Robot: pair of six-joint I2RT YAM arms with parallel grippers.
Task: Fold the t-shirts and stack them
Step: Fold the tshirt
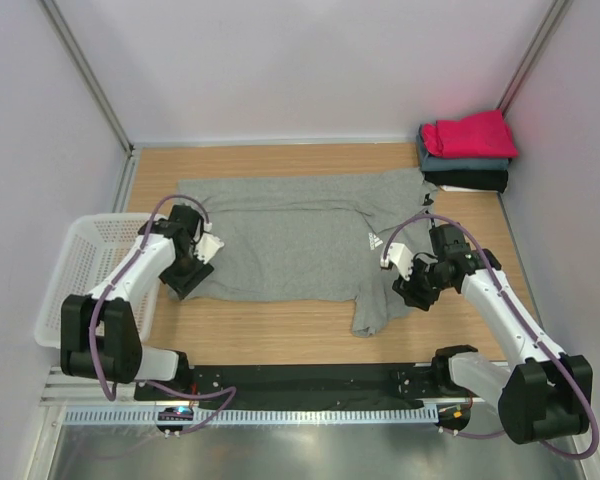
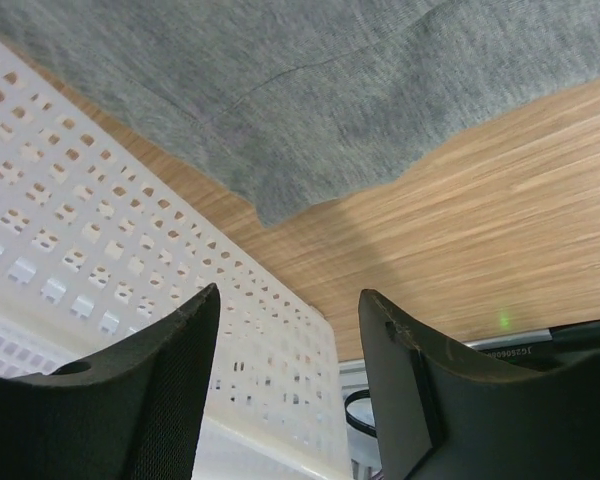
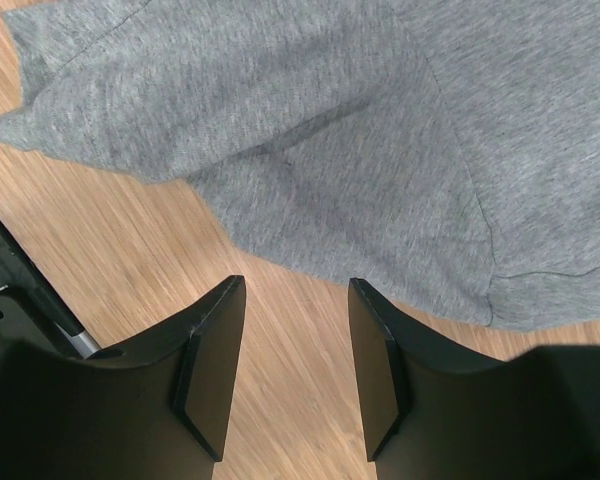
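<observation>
The heather-grey t-shirt (image 1: 290,240) lies spread on the wooden table, folded over along its far edge, a small white print at its right and a sleeve hanging toward the near side. My left gripper (image 1: 185,278) is open and empty at the shirt's near left corner, which shows in the left wrist view (image 2: 310,110). My right gripper (image 1: 412,292) is open and empty beside the shirt's right sleeve, over bare wood in the right wrist view (image 3: 295,300), grey cloth (image 3: 310,130) just beyond the fingertips. Folded magenta-red (image 1: 470,133), slate-blue (image 1: 455,161) and black (image 1: 470,181) shirts are stacked at the far right corner.
A white plastic mesh basket (image 1: 80,270) stands at the table's left edge, right beside my left arm; it fills the left of the left wrist view (image 2: 90,270). White walls close in the table on three sides. A black rail (image 1: 300,385) runs along the near edge.
</observation>
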